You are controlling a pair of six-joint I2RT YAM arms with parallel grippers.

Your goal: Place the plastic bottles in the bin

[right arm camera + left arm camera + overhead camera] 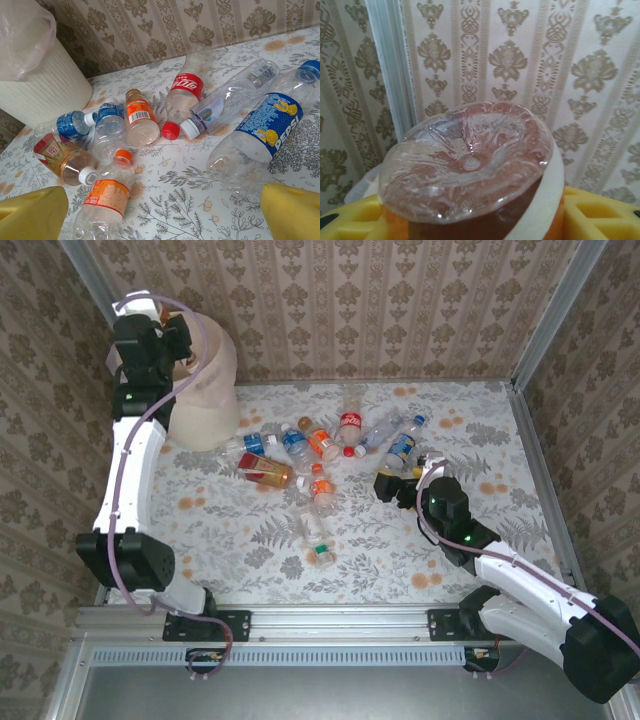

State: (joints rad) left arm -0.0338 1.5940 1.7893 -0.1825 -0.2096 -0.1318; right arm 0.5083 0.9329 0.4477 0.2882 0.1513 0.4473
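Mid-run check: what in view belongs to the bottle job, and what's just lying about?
Job: held bottle in left gripper above bin; Pepsi bottle; red-label bottle; orange-capped bottle; rest of the bottle pile.
Not job: floral table cover; wallpapered walls; metal rail.

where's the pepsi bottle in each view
top external: Pepsi bottle at the pile's right end.
right wrist: Pepsi bottle on the right, blue cap upper right.
left wrist: a held bottle against wallpaper instead.
Landmark: red-label bottle to its left.
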